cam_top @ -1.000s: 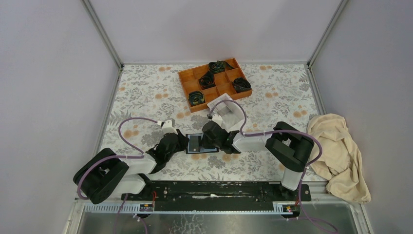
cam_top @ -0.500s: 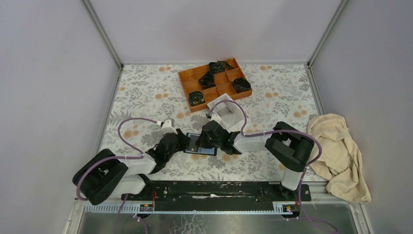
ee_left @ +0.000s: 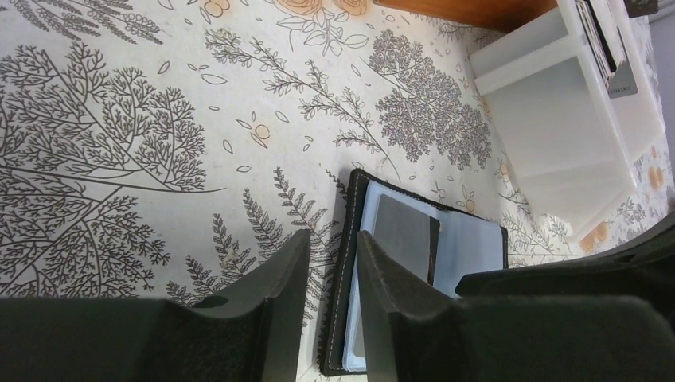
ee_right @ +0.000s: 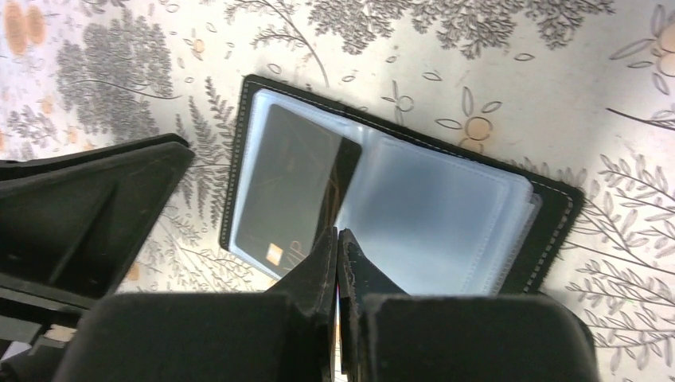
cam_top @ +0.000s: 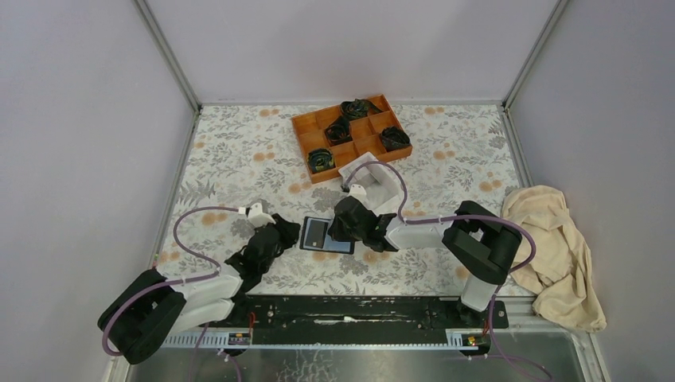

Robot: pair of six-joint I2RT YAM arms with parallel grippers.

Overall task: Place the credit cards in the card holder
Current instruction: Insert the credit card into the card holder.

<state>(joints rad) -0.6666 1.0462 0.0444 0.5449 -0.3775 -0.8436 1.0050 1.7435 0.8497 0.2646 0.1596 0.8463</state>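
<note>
Compared with 1 second ago, the left arm has drawn back toward the near left corner, so the left tool (cam_top: 288, 232) now stands just beside the card holder (cam_top: 325, 236) and no longer over its left edge. The holder has turned slightly, and the right tool (cam_top: 344, 227) remains on its right half. The top view shows only a small dark rectangle with a grey patch. The right wrist view shows more: the card holder (ee_right: 434, 208) lies open and flat on the flowered surface (ee_right: 493, 56), with 1 dark credit card (ee_right: 293, 183) sitting in its left clear pocket. The left wrist view adds the white box (ee_left: 557, 119) behind the holder, with what are probably more cards (ee_left: 606, 40) standing in it, though only their edges are visible. The left tool (ee_left: 329, 256) is released and partly spread. Its 2 fingers grasp nothing, and the stitched left edge of the card holder (ee_left: 470, 243) shows in the gap. The right tool (ee_right: 337, 239) is clenched, its tips meeting at the card's right edge over the holder's middle.
</note>
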